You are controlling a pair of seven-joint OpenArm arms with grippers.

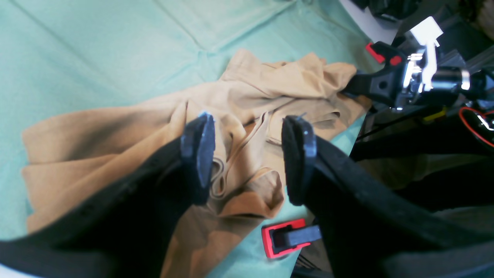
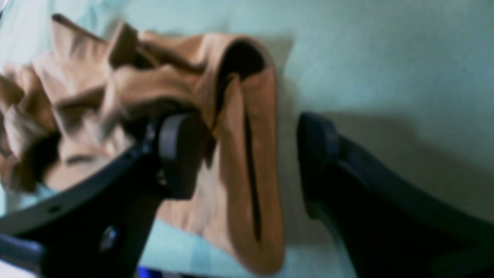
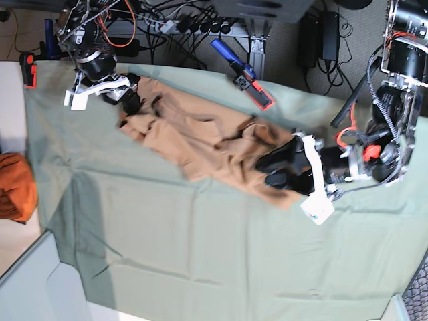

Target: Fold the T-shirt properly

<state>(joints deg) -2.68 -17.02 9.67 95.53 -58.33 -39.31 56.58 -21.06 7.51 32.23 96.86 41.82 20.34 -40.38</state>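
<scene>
A crumpled tan T-shirt lies bunched along the far side of the green-clothed bench. The left claw hangs over one end, jaws part open and empty; the right claw, spread wider, straddles a fold at the other end.

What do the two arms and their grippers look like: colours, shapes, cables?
Both grippers, left gripper and right gripper, have black curved fingers with dark flat pads. A white bracket sits behind each. The left arm is black, with red cables and a braided sleeve; orange cables run behind the right arm.
</scene>
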